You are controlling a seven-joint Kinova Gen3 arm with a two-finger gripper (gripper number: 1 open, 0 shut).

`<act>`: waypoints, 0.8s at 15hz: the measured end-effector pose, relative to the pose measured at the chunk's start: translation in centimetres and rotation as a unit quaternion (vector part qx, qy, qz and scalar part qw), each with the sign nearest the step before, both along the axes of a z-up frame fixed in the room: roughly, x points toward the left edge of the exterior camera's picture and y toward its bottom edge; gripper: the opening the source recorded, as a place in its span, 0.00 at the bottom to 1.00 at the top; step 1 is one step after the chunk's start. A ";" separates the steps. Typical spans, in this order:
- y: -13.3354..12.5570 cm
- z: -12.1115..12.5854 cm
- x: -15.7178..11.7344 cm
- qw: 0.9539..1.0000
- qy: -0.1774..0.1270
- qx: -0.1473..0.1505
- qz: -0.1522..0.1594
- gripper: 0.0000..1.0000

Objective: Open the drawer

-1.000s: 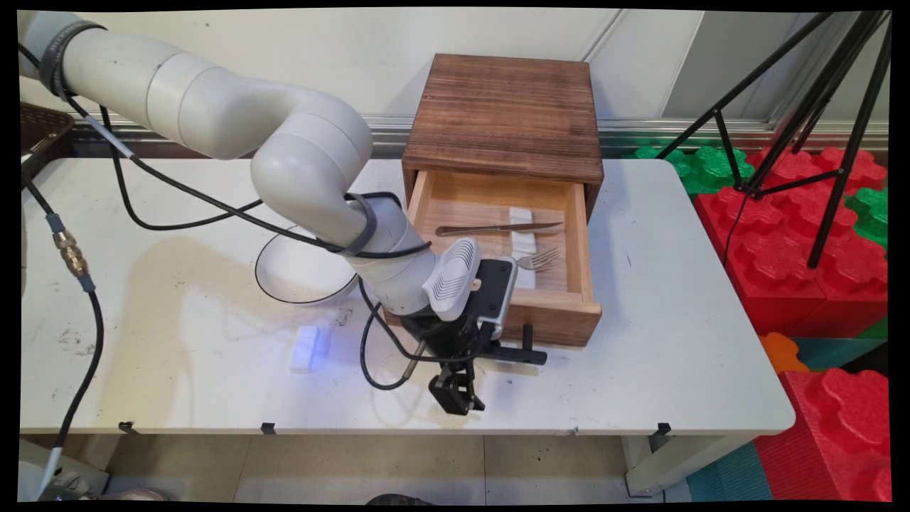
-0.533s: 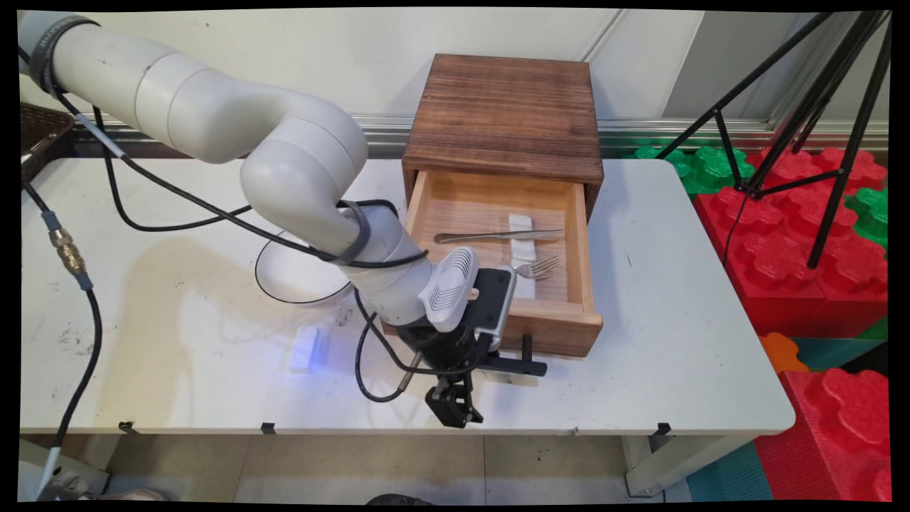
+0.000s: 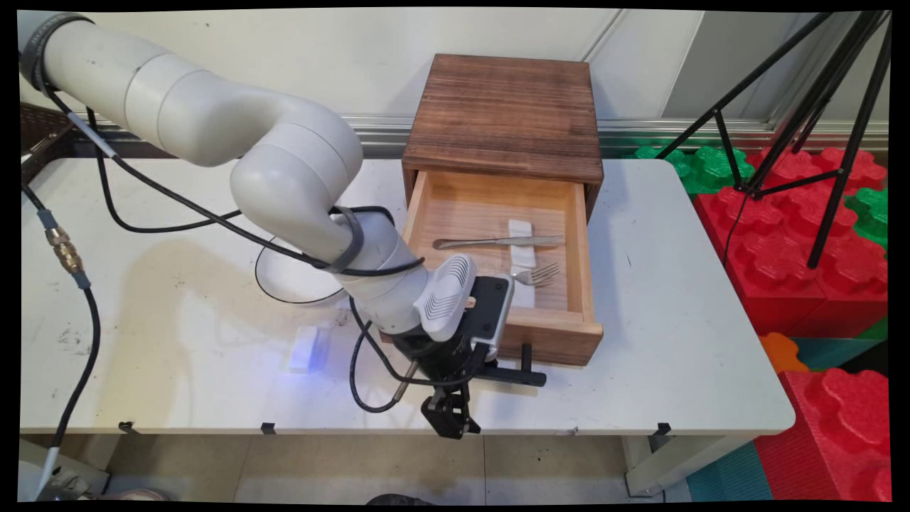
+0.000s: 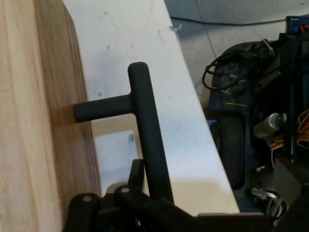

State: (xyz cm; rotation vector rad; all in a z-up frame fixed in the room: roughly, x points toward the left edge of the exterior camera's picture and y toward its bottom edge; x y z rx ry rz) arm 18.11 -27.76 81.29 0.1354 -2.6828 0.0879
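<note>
The gripper is open at the handle (image 3: 517, 373): the black fingers are not closed on the black bar handle of the drawer (image 3: 561, 334), which stands pulled out toward the table's near edge. From the hand camera the handle (image 4: 147, 140) runs up from between the black linkage at the bottom, with a short post joining it to the drawer's wooden front (image 4: 43, 121) (only one post shows there). The gripper (image 4: 145, 203) is open by the bar's lower part, though the fingertips themselves are mostly hidden behind the linkage.

The drawer belongs to a dark wooden box (image 3: 506, 114) that sits at the far edge of the white table (image 3: 675, 299), against the wall. Inside the drawer lie a knife (image 3: 490, 242) crosswise toward the back, a fork (image 3: 534, 274) near the right wall, and a white block (image 3: 522, 259) under both.

A second small white block (image 3: 311, 349) rests on the table toward the near edge, left of the gripper and well apart from it. Red and green foam blocks (image 3: 803, 242) and a black tripod (image 3: 825, 107) stand off the table's right side.
</note>
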 end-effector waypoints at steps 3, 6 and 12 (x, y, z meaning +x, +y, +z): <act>0.5 0.1 -0.1 1.000 0.001 0.002 -0.002 1.00; 0.9 0.2 -0.2 1.000 0.002 0.005 -0.003 1.00; 1.6 0.5 -0.2 1.000 0.004 0.004 -0.005 1.00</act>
